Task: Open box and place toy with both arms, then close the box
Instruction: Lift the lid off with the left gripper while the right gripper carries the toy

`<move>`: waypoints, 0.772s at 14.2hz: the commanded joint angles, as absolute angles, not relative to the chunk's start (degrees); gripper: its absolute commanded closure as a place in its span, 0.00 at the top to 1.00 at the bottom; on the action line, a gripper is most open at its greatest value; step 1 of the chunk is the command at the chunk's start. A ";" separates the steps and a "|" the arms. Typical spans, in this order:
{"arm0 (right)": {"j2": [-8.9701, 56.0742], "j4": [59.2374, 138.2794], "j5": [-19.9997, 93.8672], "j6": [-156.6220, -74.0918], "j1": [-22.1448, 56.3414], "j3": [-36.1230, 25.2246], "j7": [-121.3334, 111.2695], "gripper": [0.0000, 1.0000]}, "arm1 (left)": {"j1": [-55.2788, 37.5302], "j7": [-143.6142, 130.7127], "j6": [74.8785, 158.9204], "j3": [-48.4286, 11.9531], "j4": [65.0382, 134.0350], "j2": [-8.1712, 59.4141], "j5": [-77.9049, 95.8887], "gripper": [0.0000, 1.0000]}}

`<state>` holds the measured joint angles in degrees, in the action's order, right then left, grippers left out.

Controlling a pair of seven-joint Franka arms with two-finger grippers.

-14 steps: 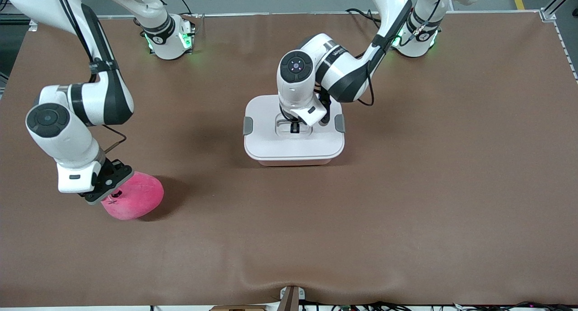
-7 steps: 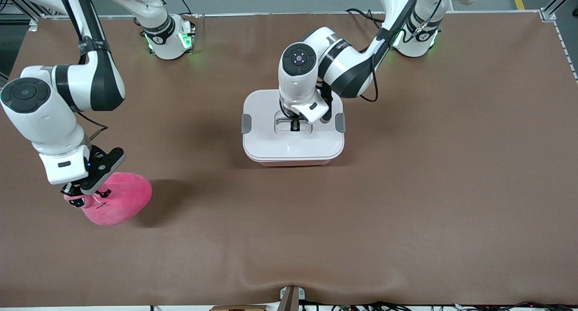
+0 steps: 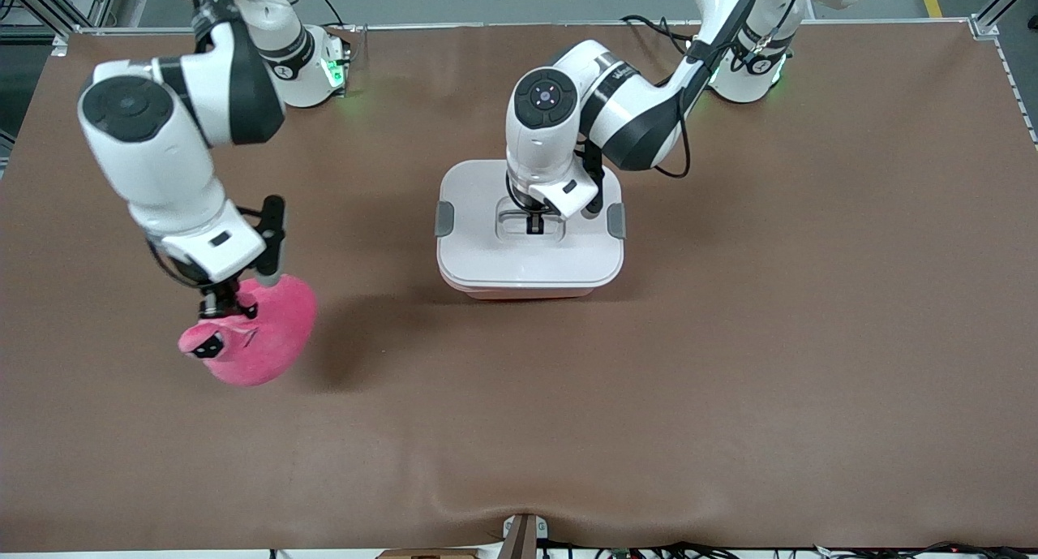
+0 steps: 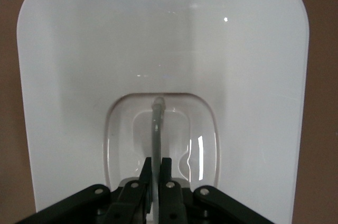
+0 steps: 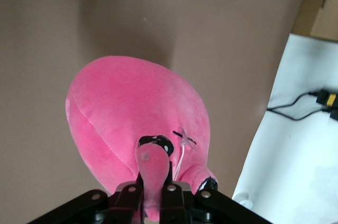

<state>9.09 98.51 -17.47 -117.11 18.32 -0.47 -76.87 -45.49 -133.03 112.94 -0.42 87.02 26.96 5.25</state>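
Observation:
The box (image 3: 486, 260) stands mid-table, a white lid over a pale pink tub (image 3: 519, 294). Grey clips (image 3: 443, 219) sit at the lid's two ends. My left gripper (image 3: 533, 221) is down in the lid's recess, shut on the thin grey handle (image 4: 157, 123). In the left wrist view, the left gripper (image 4: 156, 163) pinches that handle above the lid (image 4: 79, 76). The hot-pink toy (image 3: 268, 340) hangs in the air over the table toward the right arm's end. My right gripper (image 3: 220, 306) holds it from above. In the right wrist view, the right gripper (image 5: 155, 174) is shut on a protruding eye stalk of the toy (image 5: 127, 108).
The brown table mat (image 3: 770, 340) stretches wide around the box. The two arm bases (image 3: 304, 64) (image 3: 750, 64) stand along the edge farthest from the front camera. A small bracket (image 3: 523, 535) sits at the nearest edge. A white floor strip with cables (image 5: 296, 129) shows off the table.
My right arm lifted the toy off the table and swung it up and toward the box. My left gripper kept its hold on the handle, and the lid rose slightly.

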 commanded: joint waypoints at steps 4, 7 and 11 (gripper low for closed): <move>6.59 98.70 -20.73 -112.15 28.19 -0.88 -79.63 0.00 | -41.84 -130.96 110.31 -0.44 87.36 24.43 3.17 0.00; 6.94 97.30 -24.42 -107.95 36.71 -0.88 -78.84 0.00 | -39.29 -128.24 108.11 -0.44 87.45 23.47 1.41 0.00; 7.47 96.07 -27.41 -101.70 46.82 -0.97 -74.01 0.00 | -34.99 -123.86 107.14 -0.44 87.63 21.45 1.41 0.00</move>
<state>7.69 96.94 -24.32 -104.15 42.78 -0.16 -75.69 -36.98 -126.53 108.80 -0.16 86.96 23.74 2.35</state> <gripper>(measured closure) 0.894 0.930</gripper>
